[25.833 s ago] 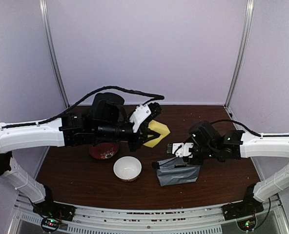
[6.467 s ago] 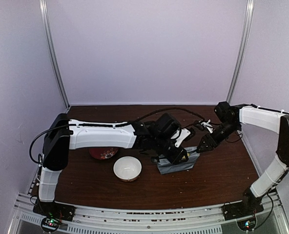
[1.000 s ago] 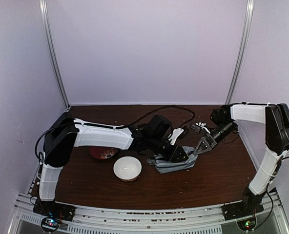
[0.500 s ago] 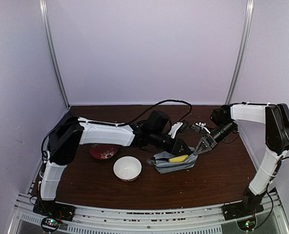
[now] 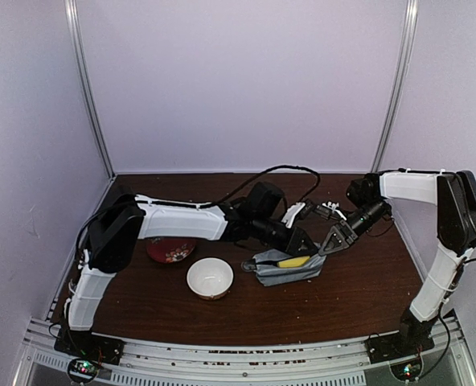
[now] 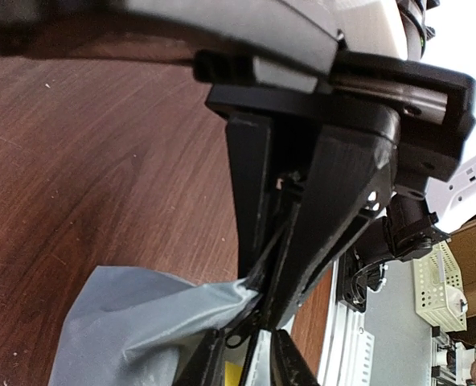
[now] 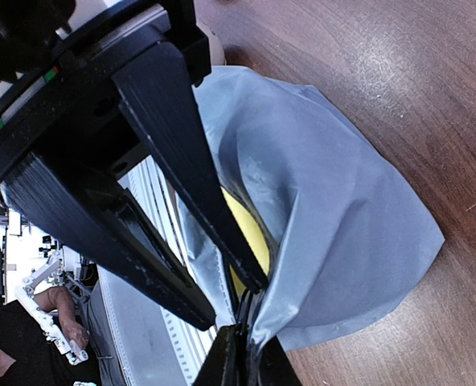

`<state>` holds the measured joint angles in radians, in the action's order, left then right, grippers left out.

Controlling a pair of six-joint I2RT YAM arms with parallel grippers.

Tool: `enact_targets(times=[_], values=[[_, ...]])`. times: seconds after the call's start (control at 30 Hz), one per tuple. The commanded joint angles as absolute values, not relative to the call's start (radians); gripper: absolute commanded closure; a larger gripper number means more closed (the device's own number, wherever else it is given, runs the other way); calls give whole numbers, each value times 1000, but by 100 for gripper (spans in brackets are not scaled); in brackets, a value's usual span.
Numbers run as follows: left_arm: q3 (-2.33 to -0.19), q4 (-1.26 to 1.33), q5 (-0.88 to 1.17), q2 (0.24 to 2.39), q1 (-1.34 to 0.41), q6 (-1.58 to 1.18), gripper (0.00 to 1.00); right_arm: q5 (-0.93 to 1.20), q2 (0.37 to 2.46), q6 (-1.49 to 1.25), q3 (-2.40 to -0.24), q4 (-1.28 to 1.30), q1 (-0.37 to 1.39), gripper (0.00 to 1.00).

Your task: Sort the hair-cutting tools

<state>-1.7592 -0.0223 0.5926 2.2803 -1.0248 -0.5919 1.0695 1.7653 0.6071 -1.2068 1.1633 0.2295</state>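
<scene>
One grey pouch lies on the tabletop, right of one white bowl and one red plate that the left arm partly covers. Two claws meet at the pouch's raised edge: the left claw is still closing on the thin fabric and the right claw pinches it tight. One yellow object shows in its mouth. The hair-cutting tools cannot be made out, as the rest of the inside is hidden.

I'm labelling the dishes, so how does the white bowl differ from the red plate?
The bowl is white and plain inside; the plate is red with a pattern. The bowl is deeper, the plate flatter. The bowl shows fully, while the left arm covers part of the plate. Both are round and sit left of the grey bag.
</scene>
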Motion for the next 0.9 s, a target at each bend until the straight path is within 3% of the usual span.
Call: enact_targets(times=[0.0,0.63,0.87], values=[[-1787,25,636,2302,-1028,-598,82,1090,1749,621,-1221,1174,229,94],[-1803,49,640,2315,-1025,-615,100,1076,1749,611,-1218,1161,229,93],[-1745,79,623,2265,-1019,-615,100,1073,1735,606,-1229,1171,216,68]])
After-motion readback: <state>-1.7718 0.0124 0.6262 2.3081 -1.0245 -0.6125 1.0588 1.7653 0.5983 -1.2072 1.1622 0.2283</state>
